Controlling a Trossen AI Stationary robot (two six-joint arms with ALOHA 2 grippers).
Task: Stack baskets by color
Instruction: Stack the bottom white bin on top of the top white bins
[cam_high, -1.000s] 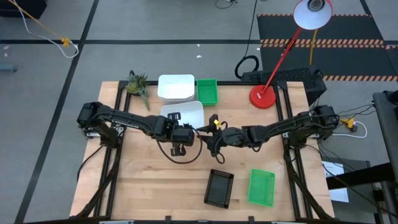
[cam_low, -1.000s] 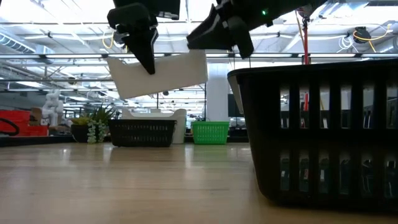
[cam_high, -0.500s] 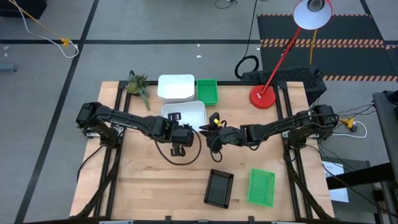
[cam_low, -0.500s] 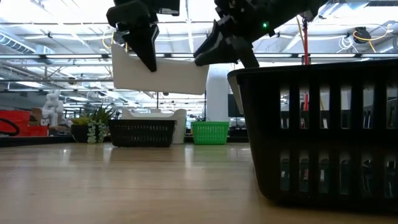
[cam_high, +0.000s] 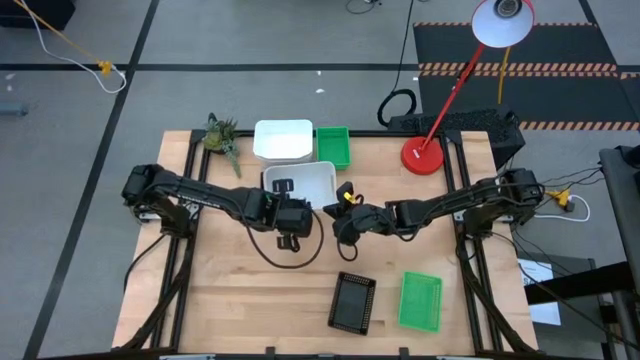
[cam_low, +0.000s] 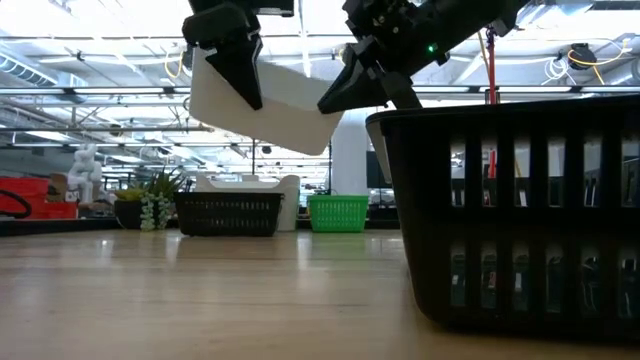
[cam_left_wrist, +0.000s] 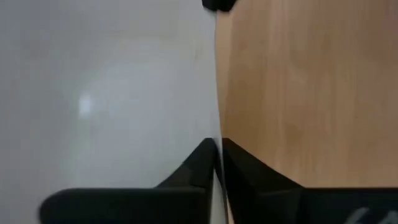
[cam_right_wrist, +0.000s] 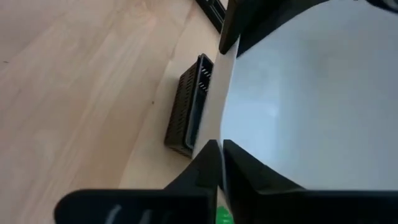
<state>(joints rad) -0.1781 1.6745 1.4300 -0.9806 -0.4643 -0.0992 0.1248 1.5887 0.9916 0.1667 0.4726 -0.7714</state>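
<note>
A white basket (cam_high: 300, 183) hangs tilted above the table's middle, both grippers shut on it: my left gripper (cam_high: 288, 204) at its near side, my right gripper (cam_high: 337, 209) at its right end. In the low view the basket (cam_low: 270, 100) slopes down toward the right gripper (cam_low: 345, 95). Another white basket (cam_high: 283, 140) and a green basket (cam_high: 333, 147) rest on their bottoms at the far edge. A black basket (cam_high: 352, 302) and a second green basket (cam_high: 420, 301) sit near the front edge. A further black basket (cam_low: 228, 213) shows at the back in the low view. My left gripper pinches the white basket's near side wall (cam_left_wrist: 214, 134) between its two fingers, one finger inside the basket and one outside. The fingers slant down from the near side. The basket is lifted clear of the table. My right gripper pinches the basket's wall at its right end (cam_right_wrist: 222, 127), one finger inside and one outside, coming almost level from the table's right. That end of the basket hangs lower than the other.
A red lamp base (cam_high: 422, 155) with its slanting stem stands at the far right, and a plant sprig (cam_high: 222, 135) lies at the far left corner. Bare wood (cam_high: 240, 290) lies at the near left.
My right gripper has gone a little toward the white basket and shut on its right end. The basket, held up by my left gripper, has tipped: its left end was the lower one, and now its right end is lower.
</note>
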